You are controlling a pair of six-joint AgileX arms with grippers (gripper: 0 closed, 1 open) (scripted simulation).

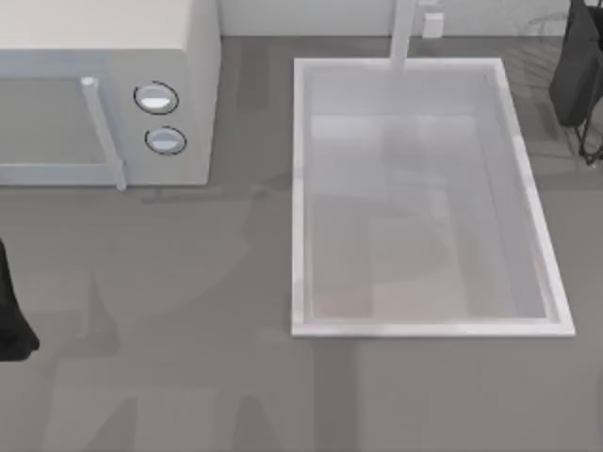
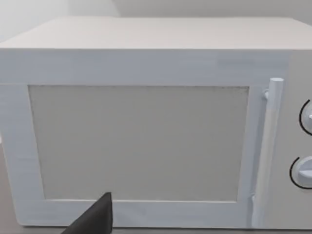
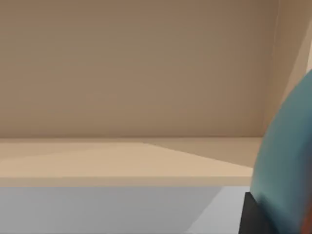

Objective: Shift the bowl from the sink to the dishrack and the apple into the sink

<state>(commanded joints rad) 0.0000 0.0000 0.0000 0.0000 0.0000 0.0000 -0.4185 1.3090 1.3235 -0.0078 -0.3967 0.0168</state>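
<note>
No readable text showing anywhere. White boxy microwave (image 1: 104, 89) carrying no brand, its two round grey-ringed knobs (image 1: 156, 98) showing no numbers or markings I can make out, same story up close in left wrist view. Large white rectangular sink (image 1: 429, 330) rim and white faucet (image 1: 405, 33) also showing no labels.
</note>
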